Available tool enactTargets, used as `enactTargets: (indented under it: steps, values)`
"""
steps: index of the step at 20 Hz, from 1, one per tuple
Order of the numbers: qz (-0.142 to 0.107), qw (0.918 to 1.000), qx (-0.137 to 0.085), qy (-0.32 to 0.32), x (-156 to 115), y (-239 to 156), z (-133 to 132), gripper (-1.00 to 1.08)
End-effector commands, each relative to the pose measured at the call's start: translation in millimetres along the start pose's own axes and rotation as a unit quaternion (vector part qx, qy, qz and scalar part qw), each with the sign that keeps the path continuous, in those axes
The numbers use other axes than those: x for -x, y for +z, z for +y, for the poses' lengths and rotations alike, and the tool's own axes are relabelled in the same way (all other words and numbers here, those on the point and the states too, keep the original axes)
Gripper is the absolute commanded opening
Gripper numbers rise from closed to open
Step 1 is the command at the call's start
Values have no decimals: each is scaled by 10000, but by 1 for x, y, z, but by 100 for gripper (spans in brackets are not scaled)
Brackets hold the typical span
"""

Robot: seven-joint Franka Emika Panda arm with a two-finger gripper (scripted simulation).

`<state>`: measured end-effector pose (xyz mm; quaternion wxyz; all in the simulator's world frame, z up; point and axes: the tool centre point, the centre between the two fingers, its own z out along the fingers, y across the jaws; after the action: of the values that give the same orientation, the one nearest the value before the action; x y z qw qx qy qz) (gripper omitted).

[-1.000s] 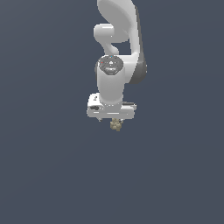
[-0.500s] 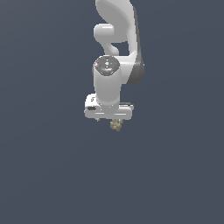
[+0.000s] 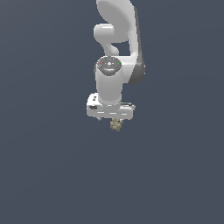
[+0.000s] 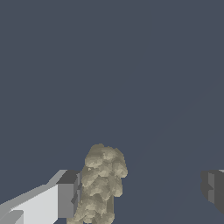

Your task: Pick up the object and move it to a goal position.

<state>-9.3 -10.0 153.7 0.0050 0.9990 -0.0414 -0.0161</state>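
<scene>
The object is a tan, knobbly, elongated lump. In the wrist view it sits between the fingers of my gripper, right against one grey fingertip. The other fingertip stands well away from it, so the jaws are wide apart and the gripper is open. In the exterior view the object pokes out just under the white hand of the gripper, which points straight down. The fingers themselves barely show there.
Only a uniform dark grey-blue surface shows around and below the arm. No other objects, edges or goal marker are visible.
The hand and the object stay almost where they were. Only the arm's wrist section has shifted very slightly.
</scene>
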Motion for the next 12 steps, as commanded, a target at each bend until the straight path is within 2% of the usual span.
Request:
enactTargets:
  steps: [1, 12]
  values:
    - [11, 9999, -5, 115, 5, 3, -4, 100]
    - [98, 9949, -48, 1004, 43, 28, -28, 100]
